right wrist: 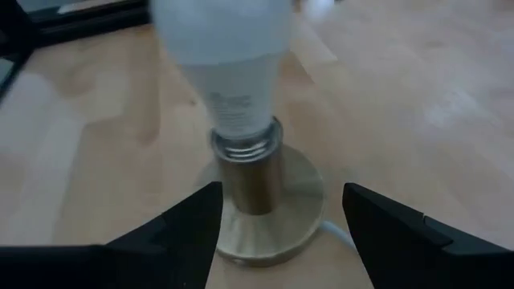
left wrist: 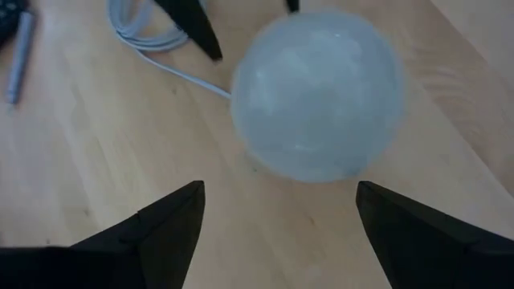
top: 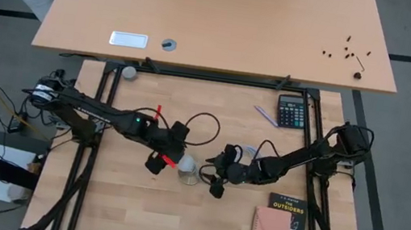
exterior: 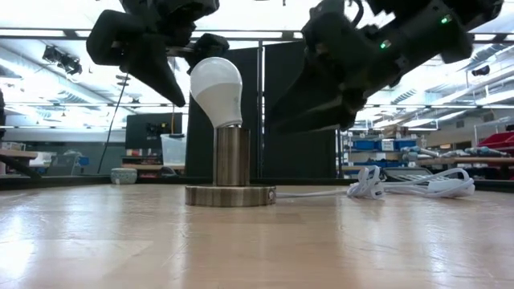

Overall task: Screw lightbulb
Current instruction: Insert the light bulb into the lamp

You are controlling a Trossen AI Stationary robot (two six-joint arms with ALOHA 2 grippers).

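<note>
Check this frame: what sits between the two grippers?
The lightbulb, standing tilted in its socket, sits between the left gripper and right gripper. Both are open and touch nothing, clearest in the low view.

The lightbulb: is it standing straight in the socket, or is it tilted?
Tilted. In the low view the lightbulb leans to one side above the upright metal socket, with its base at the socket's top. Neither gripper holds it.

Wooden table (top: pixel 127 201) with socket (exterior: pixel 230 195), cord (exterior: pixel 409 186), calculator (top: pixel 292 111), books (top: pixel 280 226).
</note>
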